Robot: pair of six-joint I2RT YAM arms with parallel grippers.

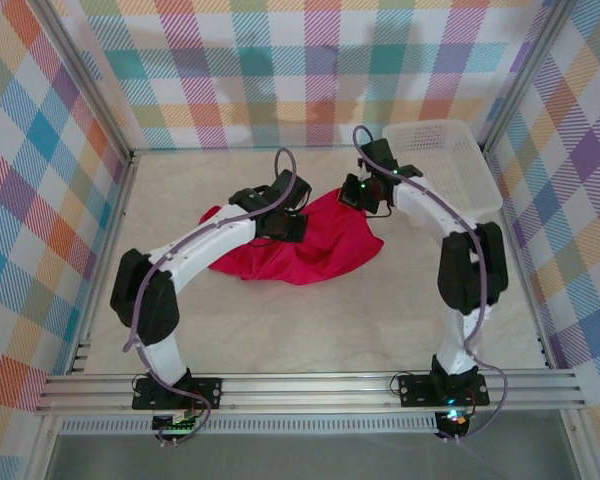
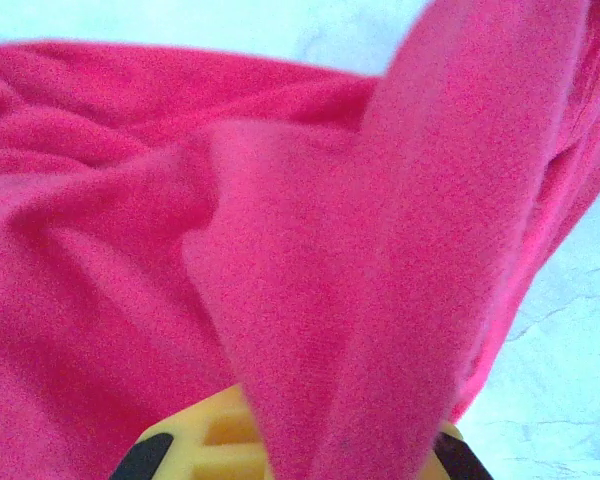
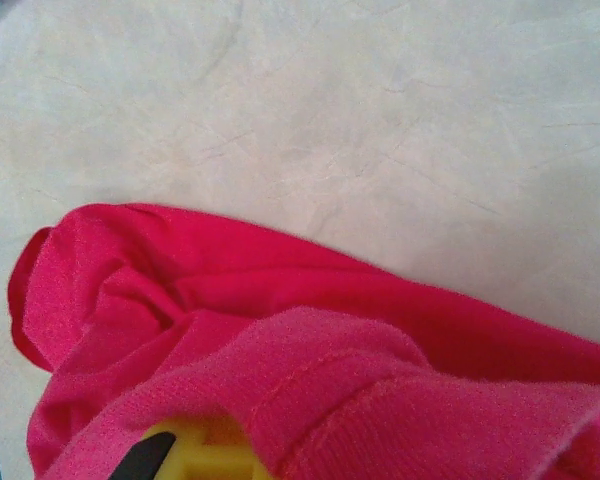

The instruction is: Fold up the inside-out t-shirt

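**A:** How far along is the inside-out t-shirt (image 1: 300, 258)?

**B:** Hardly begun, I'd say. It hangs in a crumpled red heap, partly lifted off the middle of the desk (image 1: 330, 335), spread wider than it is deep, with no flat panel and no crisp fold line anywhere. I can't pick out the sleeves or collar in that bunching.

**A:** And the pincers?

**B:** Both are at the heap's far edge. The left pincer (image 1: 280, 222) is closed on the fabric. In its wrist view a thick fold of the t-shirt (image 2: 310, 300) rises straight out from between the yellow fingers (image 2: 195, 445). The right pincer (image 1: 365, 195) is closed on the shirt too, and a stitched hem of the cloth (image 3: 310, 400) drapes over its yellow finger (image 3: 170, 440).

**A:** So what's done?

**B:** The two grips, as far as I can judge. The shirt has yet to be drawn out and laid flat, and after that come the folds themselves. Whether it must also be turned right side out, the task sentence doesn't say.

**A:** Count everything for me.

**B:** There is one t-shirt, the only garment. There are two arms, the left arm (image 1: 195, 250) and the right arm (image 1: 450, 240), with one pincer each, so two pincers. One white lattice basket (image 1: 432, 126) sits at the far right corner, well apart from the shirt. There is one desk.
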